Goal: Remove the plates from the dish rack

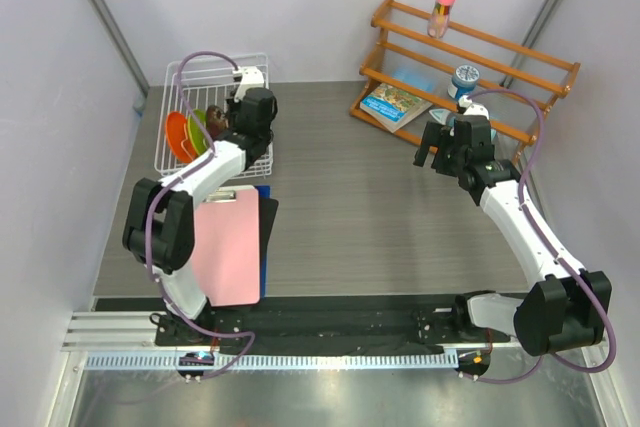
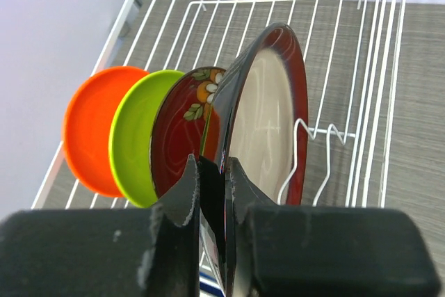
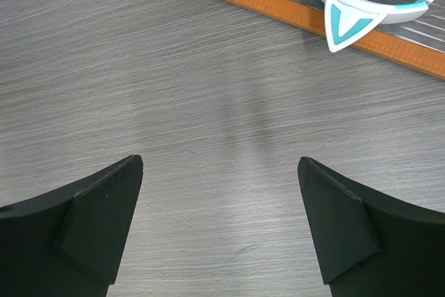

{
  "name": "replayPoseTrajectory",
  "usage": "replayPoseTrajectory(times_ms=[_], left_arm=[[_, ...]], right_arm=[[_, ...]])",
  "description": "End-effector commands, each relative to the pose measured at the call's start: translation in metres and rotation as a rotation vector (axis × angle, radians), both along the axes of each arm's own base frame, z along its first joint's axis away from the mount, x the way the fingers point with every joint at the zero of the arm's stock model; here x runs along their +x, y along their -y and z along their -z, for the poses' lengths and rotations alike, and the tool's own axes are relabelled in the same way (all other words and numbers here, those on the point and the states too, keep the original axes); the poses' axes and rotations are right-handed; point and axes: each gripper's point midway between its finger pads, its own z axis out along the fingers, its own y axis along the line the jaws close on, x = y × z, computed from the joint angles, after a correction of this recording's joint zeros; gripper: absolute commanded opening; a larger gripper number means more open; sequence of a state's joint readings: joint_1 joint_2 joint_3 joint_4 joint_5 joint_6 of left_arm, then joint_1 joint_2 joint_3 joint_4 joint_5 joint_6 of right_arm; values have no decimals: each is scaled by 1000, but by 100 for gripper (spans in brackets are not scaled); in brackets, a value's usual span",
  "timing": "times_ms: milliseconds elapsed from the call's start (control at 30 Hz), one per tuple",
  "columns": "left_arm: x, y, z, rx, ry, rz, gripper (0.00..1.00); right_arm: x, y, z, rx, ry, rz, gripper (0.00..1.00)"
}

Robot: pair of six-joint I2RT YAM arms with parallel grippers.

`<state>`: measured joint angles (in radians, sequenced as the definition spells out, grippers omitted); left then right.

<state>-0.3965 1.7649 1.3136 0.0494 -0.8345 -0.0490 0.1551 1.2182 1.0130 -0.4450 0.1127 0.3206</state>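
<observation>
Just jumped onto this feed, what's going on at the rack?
The left gripper is shut on the rim of the cream plate with the maroon rim, which stands upright in the white wire dish rack. The dark red floral plate, lime green plate and orange plate stand beside it; none is out yet. The right gripper is open and holds nothing, hovering over the table near the wooden shelf.

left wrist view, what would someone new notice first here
The row of bright plates standing on edge in the white dish rack draws the eye first: orange plate, lime green plate, dark red floral plate, and the large cream plate, whose maroon rim the left pincer grips. From above, the pink clipboard lies beside the left arm. The right pincer hangs open over the grey table near the wooden shelf.
</observation>
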Motion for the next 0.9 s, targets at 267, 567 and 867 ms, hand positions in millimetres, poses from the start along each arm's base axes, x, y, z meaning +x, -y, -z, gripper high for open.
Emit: replayPoseTrajectory(times_ms=[267,567,867], left_arm=[[-31,-16,-132,46,206,-126,0],[-65,-12,-180,-79,232,-11,0],[-98,31,-188,-345,159,245,0]], right_arm=[[-3,-5,-14,37,58,-7,100],[-8,-10,-17,62,68,-30,100],[-16,-36,-34,161,120,-156,100]])
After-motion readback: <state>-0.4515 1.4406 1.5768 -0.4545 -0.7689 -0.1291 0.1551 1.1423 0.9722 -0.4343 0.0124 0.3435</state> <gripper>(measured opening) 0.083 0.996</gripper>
